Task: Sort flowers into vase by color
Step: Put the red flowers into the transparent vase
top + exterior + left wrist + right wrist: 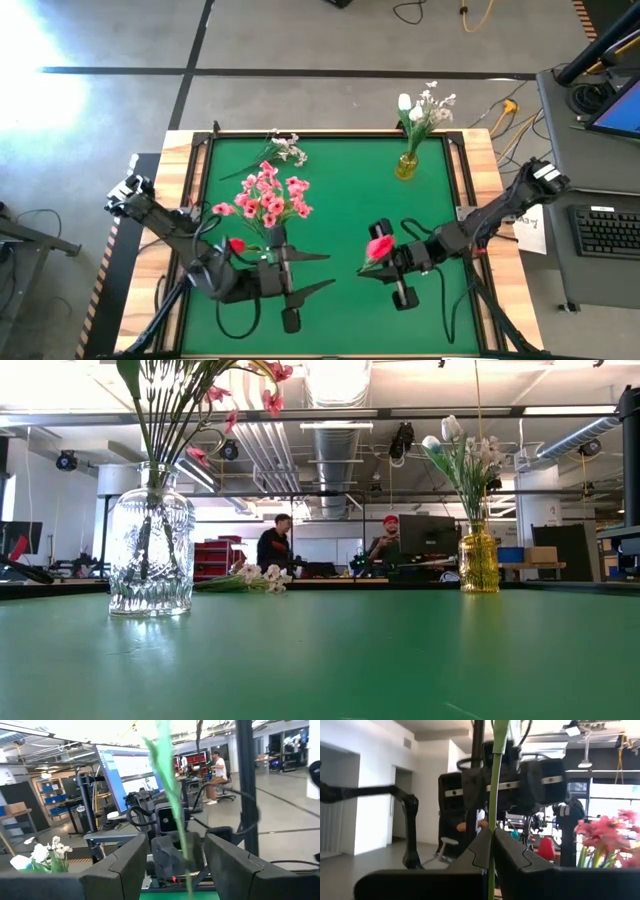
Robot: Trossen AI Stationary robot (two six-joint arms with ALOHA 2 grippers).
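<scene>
A red flower [380, 247] on a thin green stem [496, 780] is off the table, with my right gripper [365, 265] shut on the stem, near the table's middle. My left gripper [325, 272] stands open just left of it, facing it, touching nothing. In the left wrist view the stem [167, 790] shows in the gap between its fingers. A clear glass vase [151, 550] at the left holds pink flowers [266, 196], with a red bloom [236, 244] beside it. A yellow vase [407, 165] at the far right holds white flowers [420, 108]. A white-blossom spray [283, 150] lies flat on the mat at the far left. My right gripper pinches the red flower's green stem [494, 820] between its two shut fingers, below the blossom. The fingers come from the table's right and slant a little upward, lying across the stem. The stem stands roughly upright with the blossom on top, clear of the table.
The green mat [340, 200] lies bare between the two vases and along the near edge. Wooden borders [478, 180] frame it. A desk with a keyboard [607, 230] stands at the right. People sit in the room beyond the far edge.
</scene>
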